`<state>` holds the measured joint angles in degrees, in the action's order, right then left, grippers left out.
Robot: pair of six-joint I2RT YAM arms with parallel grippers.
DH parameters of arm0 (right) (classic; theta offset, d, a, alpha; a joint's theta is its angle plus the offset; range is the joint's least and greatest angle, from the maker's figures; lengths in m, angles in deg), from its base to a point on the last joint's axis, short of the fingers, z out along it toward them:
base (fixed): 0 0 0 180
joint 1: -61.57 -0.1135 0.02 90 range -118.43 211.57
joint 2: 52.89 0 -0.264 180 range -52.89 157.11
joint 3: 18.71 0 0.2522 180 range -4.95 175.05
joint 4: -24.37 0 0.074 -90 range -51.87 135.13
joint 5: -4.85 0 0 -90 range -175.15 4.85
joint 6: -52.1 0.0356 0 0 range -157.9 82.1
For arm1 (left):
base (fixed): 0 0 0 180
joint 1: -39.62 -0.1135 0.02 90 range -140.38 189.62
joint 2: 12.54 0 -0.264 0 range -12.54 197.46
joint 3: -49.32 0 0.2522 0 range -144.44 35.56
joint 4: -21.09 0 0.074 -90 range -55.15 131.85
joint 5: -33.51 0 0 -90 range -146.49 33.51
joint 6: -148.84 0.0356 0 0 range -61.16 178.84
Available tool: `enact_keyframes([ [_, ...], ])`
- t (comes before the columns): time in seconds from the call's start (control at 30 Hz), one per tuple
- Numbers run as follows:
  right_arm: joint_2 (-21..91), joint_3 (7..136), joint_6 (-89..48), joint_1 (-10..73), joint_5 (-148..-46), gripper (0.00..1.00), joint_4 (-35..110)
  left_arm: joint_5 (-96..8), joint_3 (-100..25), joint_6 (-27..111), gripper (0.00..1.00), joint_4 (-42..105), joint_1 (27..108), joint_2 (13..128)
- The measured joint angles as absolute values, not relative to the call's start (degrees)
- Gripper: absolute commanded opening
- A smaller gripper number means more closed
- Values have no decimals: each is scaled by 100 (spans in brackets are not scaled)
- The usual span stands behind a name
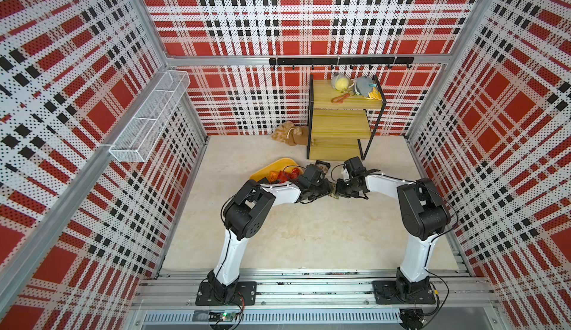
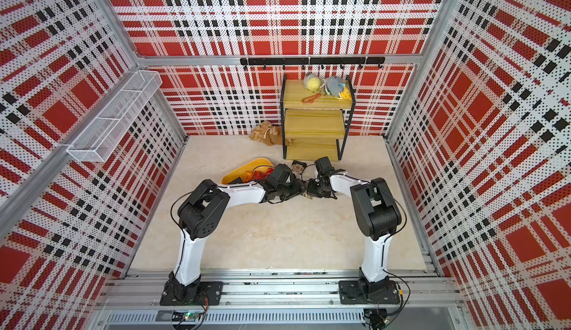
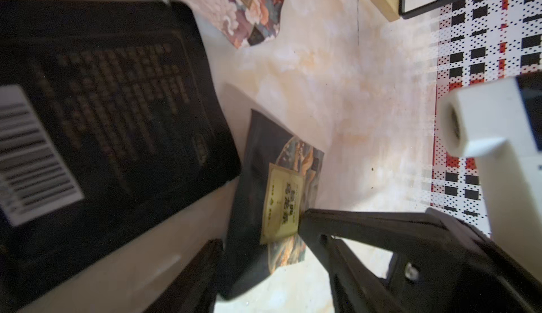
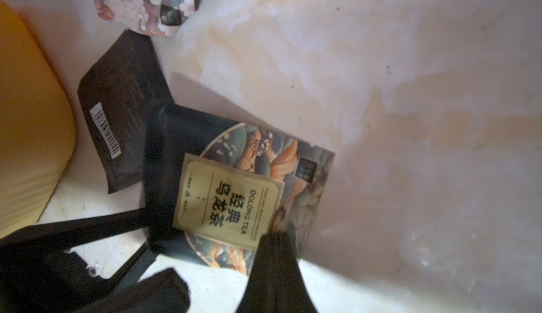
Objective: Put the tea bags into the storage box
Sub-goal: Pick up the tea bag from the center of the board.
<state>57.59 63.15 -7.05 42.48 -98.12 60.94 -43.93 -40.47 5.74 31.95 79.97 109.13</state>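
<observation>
Pinching the oolong tea sachet (image 4: 234, 185) at one printed corner, the right gripper (image 4: 273, 238) is seen clenched, so that the sachet is held clear of the table (image 1: 293, 235), tilted, with a shadow thrown beneath it. It is held between the two arms, just beside the storage box (image 1: 279, 163) and not in it. The left gripper (image 3: 259, 231) is presented from the opposite side with its fingers (image 3: 366, 229) spread: one tip is held clear of the cream label, the other lies beyond the dark edge. No firm squeeze by them can be made out. A hand-over is judged to be the purpose, since the yellow box lies on the left arm's side, where red foil sachets (image 1: 285, 174) are already gathered in it.

The printed face is turned toward the right wrist camera. The long axis is judged to run from the plain dark end to the floral end; the dark end is pointed toward the box, the floral end away from it. In both top views only a thin sliver is shown between the grippers, but the sachet is judged to be nearer flat than on edge.

A black barcode sachet (image 4: 117, 121) is seen lying flat on the table between the held sachet and the box wall, and a floral sachet (image 4: 140, 0) is seen near it; both are outside the box.
</observation>
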Motion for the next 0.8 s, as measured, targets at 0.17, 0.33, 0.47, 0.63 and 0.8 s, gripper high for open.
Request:
enact_keyframes([
  [0.17,5759,6308,-707,4256,-9834,0,6074,-4232,-3804,346,54,2756,7993,10882],
  [0.33,5759,6308,-716,4259,-9841,0,6074,-4072,-3802,226,42,2620,8006,10882],
  [0.47,5759,6308,-716,4259,-9841,0,6074,-4039,-3802,228,29,2636,8021,10882],
  [0.63,5759,6311,-696,4259,-9845,23,6074,-4041,-3802,274,10,2688,8021,10882],
  [0.8,5678,6341,-694,4270,-9838,55,6028,-4055,-3802,296,0,2754,8019,10882],
])
